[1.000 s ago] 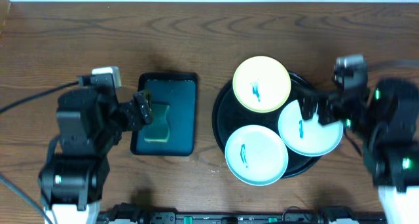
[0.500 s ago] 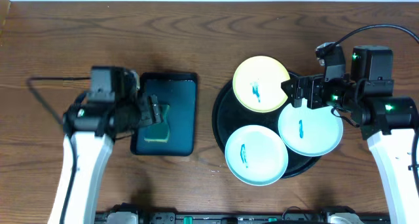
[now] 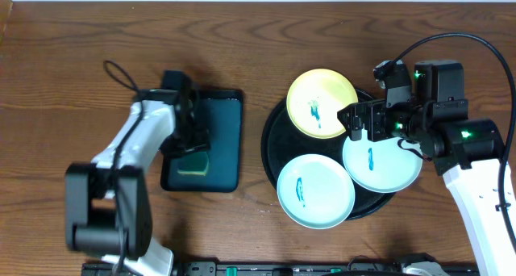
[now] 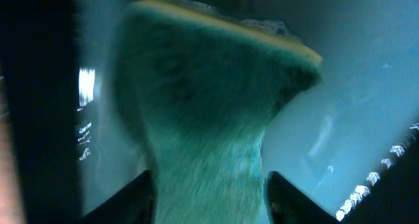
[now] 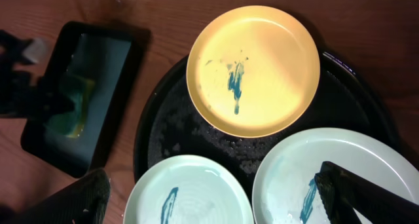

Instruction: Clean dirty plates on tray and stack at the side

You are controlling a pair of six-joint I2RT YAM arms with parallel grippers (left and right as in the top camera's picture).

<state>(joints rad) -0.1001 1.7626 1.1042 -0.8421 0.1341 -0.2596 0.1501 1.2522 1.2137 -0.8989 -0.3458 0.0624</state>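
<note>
left gripper [image 4: 208, 201] is down in the teal tray [image 3: 227, 123], jaws part-closed, fingers either side of the sponge [image 4: 209, 112] waist. touching or near it, can't tell if it's actually clamped. sponge lies in that tray. right gripper [image 3: 355, 124] wide open, empty, over the black tray [image 3: 272, 151] between yellow plate [image 3: 322, 103] and right mint plate [image 3: 383, 163]. third plate [image 3: 315, 190] sits at the near edge. all three on the black tray, unstacked, blue-green smear on each.

A robotics lab bench: two cabled arms [image 3: 133, 143] flank a wooden table [image 3: 258, 34] holding smeared plates [image 3: 322, 104].
</note>
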